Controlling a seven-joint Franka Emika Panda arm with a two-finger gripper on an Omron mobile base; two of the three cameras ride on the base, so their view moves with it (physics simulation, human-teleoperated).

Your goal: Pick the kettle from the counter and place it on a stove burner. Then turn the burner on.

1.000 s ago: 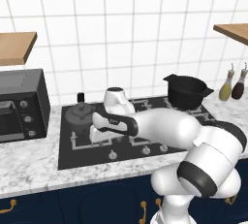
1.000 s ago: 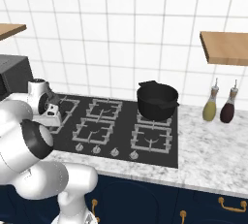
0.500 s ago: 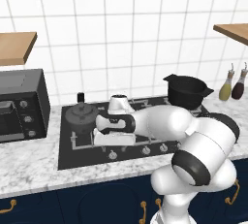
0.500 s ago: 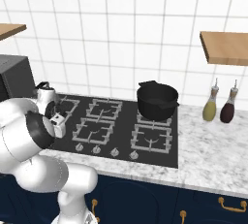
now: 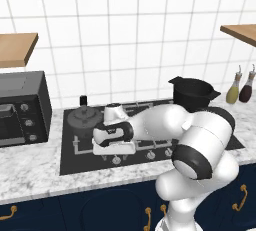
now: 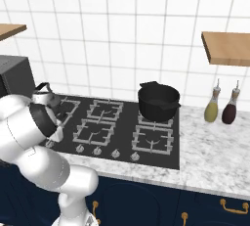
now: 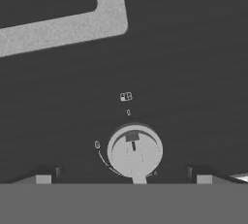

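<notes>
- Kettle (image 5: 84, 118): squat, dark grey, domed lid with small knob; seated on the rear left burner of the cooktop (image 5: 200, 147), just behind and to the left of the end effector, apart from it. Seen again past the arm in the right base view (image 6: 45, 98).
- Stove burner grate (image 7: 109, 17): grey bar with rounded corner, beyond the end effector in the hand view, well clear of the finger tips.
- Control knob (image 7: 134, 152): round, grey, dark pointer mark on its face, printed arc and small symbols around it; directly ahead of the end effector, centred between the two finger tips.
- End effector (image 7: 123, 175): released, jaws spread wide to either side of the knob, nothing gripped; pointed down at the front strip of the cooktop.
- Black pot (image 5: 192, 92): two side handles, on the rear right burner, well to the right of the end effector.
- Tabletop (image 5: 30, 175): white-and-grey marble, beneath the cooktop.
- Two bottles (image 5: 239, 87): on the tabletop, far right.
- Toaster oven (image 5: 20, 107): dark, far left.
</notes>
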